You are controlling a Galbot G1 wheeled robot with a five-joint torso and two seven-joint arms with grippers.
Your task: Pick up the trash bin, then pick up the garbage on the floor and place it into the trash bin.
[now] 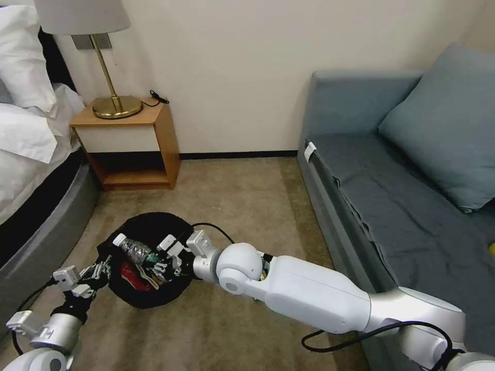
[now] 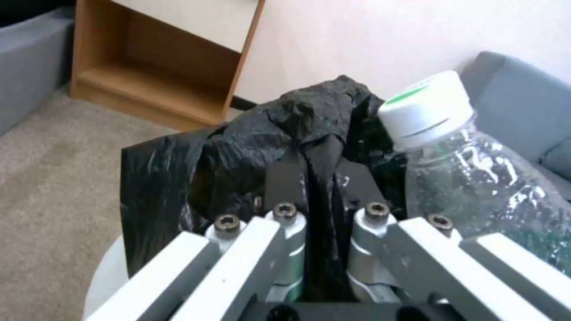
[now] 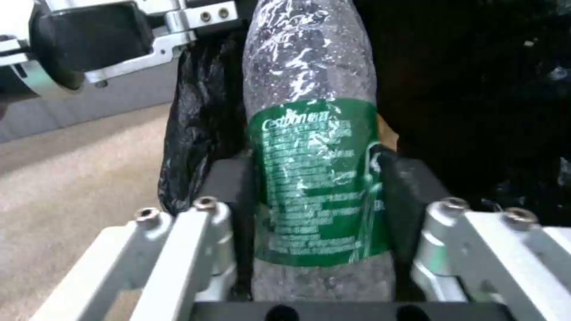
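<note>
Head view: left tool pinches trash bin bag edge; right tool releases bottle over bin.

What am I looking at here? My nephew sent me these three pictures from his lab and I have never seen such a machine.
It is a wheeled robot with two white arms, tidying a bedroom floor. The wide picture comes from a camera on its head, looking down at the carpet between a wooden nightstand and a grey-blue sofa. The other two come from cameras on its wrists.

The left gripper has its fingers shut on the crinkly black plastic bag lining the small round trash bin.

The right gripper is over the bin and its fingers are opening around a clear plastic bottle with a green label and white cap. A red wrapper already lies in the bin.
</note>
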